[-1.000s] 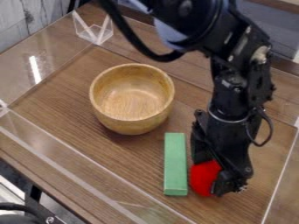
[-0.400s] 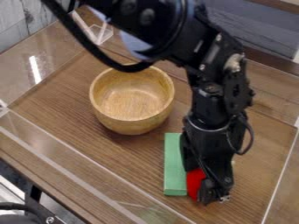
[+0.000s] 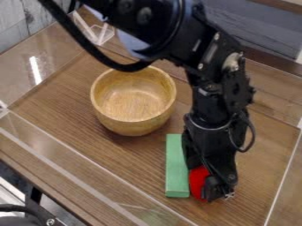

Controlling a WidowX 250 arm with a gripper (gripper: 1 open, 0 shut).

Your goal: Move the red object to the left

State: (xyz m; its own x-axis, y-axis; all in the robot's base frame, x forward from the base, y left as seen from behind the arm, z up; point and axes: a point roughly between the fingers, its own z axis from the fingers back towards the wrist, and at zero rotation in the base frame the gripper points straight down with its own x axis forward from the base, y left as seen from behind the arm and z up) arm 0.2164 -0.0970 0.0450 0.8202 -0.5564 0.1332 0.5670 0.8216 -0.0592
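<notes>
The red object (image 3: 200,183) is a small red lump on the wooden table near the front right. Only its left side shows. My gripper (image 3: 213,187) points straight down over it, its dark fingers standing open around the object and hiding most of it. The object lies right beside the lower right end of the long green block (image 3: 177,165); I cannot tell whether they touch. The black arm rises up and back from the gripper toward the top left.
A wooden bowl (image 3: 118,119) stands left of and behind the gripper, close to the block's far end. Clear acrylic walls (image 3: 71,141) fence the table on the left, front and right. A small clear stand (image 3: 94,31) sits at the back left.
The arm has swung over to the left and the gripper has shifted slightly left. The red object sits closer to the green block and is more hidden by the fingers.
</notes>
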